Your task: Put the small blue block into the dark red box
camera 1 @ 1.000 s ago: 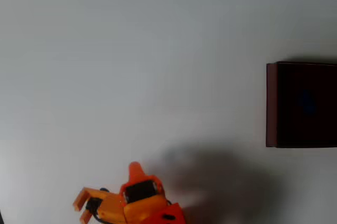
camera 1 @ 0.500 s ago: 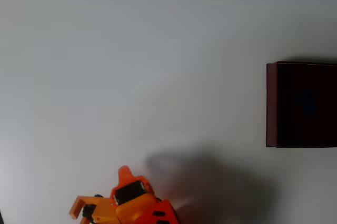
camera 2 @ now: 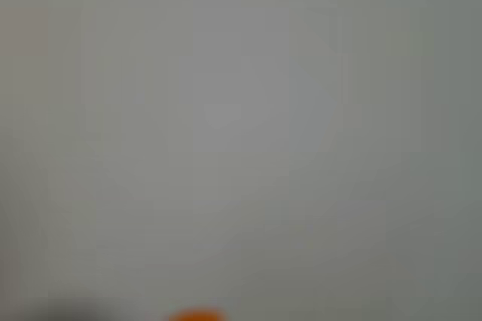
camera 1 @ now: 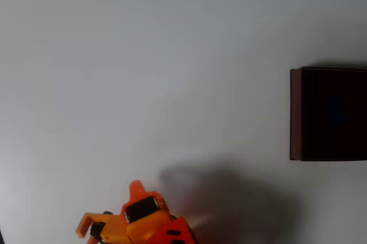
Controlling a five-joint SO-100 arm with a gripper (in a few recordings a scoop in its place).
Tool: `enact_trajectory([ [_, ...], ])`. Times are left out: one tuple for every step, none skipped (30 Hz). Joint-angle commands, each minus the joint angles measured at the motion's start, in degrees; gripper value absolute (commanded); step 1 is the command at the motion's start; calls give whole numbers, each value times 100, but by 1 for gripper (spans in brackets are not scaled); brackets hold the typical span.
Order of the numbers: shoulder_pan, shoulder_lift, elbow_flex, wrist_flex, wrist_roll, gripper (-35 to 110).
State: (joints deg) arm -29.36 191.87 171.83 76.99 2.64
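Gripper [camera 1: 86, 229] sits at the bottom left edge of the overhead view, having drawn back toward that edge over the last second and then halted; its orange fingers stand apart with nothing between them. White table [camera 1: 172, 72] stretches bare beyond it. Well to the right lies the dark red box [camera 1: 296, 115], cut off by the frame. A faint bluish smudge inside it is probably the small blue block [camera 1: 335, 112], too dim to confirm. If so, the task looks finished.

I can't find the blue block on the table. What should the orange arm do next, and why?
Probably just hold still. A faint blue patch, likely the small blue block, already sits inside the dark red box, and the gripper is far off at the bottom left of the overhead view.
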Motion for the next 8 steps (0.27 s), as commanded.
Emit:
enact_trajectory([
  [-79,53,35,26,176,0],
  [-79,53,35,26,176,0],
  [-88,53,35,26,176,0],
  [-88,53,35,26,176,0],
  [-88,53,35,26,176,0],
  [-97,53,35,26,185,0],
  [-97,53,35,26,193,0],
  [-97,53,35,26,211,0],
])
